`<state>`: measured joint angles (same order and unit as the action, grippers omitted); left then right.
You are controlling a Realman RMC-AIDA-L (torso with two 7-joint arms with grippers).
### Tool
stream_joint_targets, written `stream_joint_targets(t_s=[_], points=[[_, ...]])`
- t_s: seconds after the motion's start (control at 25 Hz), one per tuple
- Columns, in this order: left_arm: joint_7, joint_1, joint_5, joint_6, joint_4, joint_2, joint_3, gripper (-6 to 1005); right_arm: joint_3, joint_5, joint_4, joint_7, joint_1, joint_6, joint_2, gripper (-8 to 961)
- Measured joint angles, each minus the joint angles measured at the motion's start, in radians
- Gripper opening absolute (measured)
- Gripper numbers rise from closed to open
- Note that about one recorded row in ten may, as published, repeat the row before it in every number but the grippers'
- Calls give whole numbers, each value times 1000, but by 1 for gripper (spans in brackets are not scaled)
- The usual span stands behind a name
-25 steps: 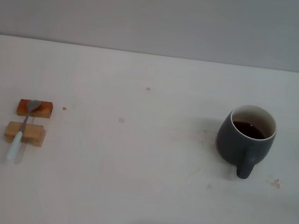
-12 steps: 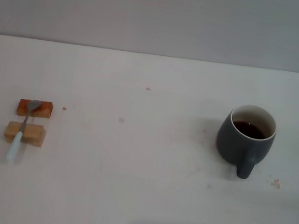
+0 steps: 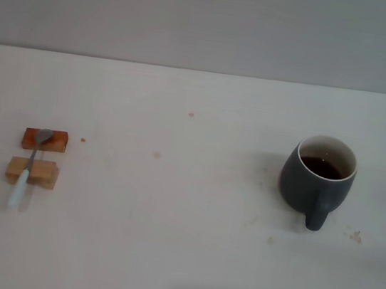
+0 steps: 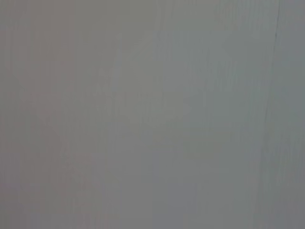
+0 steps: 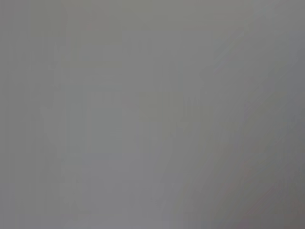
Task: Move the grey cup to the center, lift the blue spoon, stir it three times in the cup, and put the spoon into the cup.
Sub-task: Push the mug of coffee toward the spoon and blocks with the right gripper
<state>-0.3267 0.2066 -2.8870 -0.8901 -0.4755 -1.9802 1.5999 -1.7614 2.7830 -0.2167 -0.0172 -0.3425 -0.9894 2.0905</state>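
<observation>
head view: 1 grey cup (image 3: 315,183) on the table's (image 3: 165,241) right side, dark liquid inside, handle toward the robot. 1 blue spoon (image 3: 29,168) far left, propped across 2 wooden blocks (image 3: 32,171), bowl on the farther one.
left wrist: just blank grey, no tool showing.
right wrist: same, can't tell anything.

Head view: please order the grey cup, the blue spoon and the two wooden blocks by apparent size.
1. grey cup
2. blue spoon, longer than either block but slim
3. light wooden block and reddish wooden block: alike, not ranked.
</observation>
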Motion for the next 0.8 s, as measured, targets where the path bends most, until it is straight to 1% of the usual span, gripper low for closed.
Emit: stream_joint_targets(t_s=[0.12,0.24,0.36,0.68,0.72,0.8], points=[[0,0,-1,-3,0,0,0,696,38,0,8,0,0,0,-2,434],[0,1,-1,-4,0,1,0,696,47,0,7,0,2,0,-1,201],[0,1,-1,-2,0,3,1,696,58,0,12,1,0,0,-1,145],[0,-1,-2,-4,-3,3,2,696,183,1,10,63,1,-1,-1,-3],[0,-1,-2,-4,-3,3,2,696,215,1,11,66,-1,-1,0,-3],[0,-1,-1,-5,-4,2,2,697,233,1,11,66,-1,-1,0,-2]])
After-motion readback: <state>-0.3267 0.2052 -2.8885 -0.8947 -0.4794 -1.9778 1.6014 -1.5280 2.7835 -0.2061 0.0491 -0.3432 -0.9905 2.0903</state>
